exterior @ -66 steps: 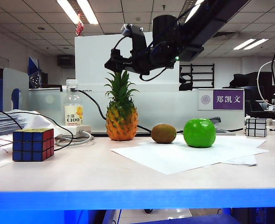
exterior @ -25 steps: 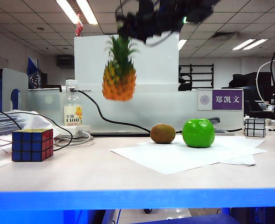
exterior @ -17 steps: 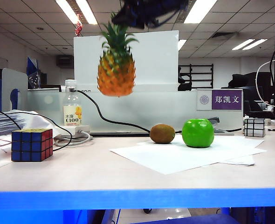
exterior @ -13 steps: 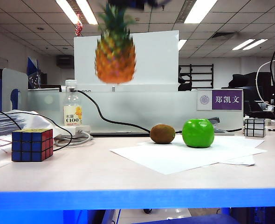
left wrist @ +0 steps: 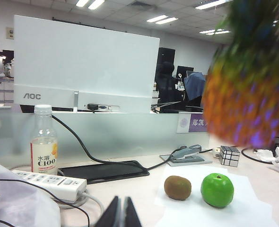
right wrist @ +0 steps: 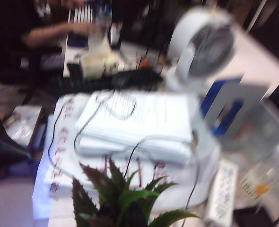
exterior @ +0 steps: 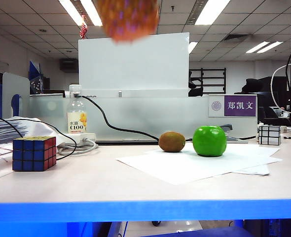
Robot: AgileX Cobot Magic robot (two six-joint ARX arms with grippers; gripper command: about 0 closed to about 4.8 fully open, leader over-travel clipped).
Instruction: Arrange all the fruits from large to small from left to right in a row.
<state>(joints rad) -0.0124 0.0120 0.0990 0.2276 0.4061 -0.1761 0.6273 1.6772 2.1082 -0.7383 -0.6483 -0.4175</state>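
My biggest worry is the pineapple (exterior: 128, 19). It hangs at the very top edge of the exterior view, blurred, only its lower body showing, high above the table (exterior: 86, 177). My right gripper holds it by the spiky crown (right wrist: 123, 198), which fills the bottom of the right wrist view; the fingers themselves are hidden there, but I judge them clamped narrow on the leaves. Leaves are a poor handle: a heavy body swinging under a thin tuft could slip out or tear loose, and a fall could knock the bottle (exterior: 77, 114) or the Rubik's cube (exterior: 33, 153) at the left of the frame.

Next, the apple (exterior: 210, 140). It sits right of centre on the white paper (exterior: 185, 165), just beside the kiwi (exterior: 172, 141). It is round and glossy, so I expect it to roll if a dropped or badly lowered pineapple bumps it, and it is on the wrong side of the kiwi for the row.

The kiwi is the smallest risk, though it too could skid on the paper.

My left gripper (left wrist: 120, 213) rests low at the bottom centre of the left wrist view, fingers pressed together and holding nothing, well clear of both small fruits.
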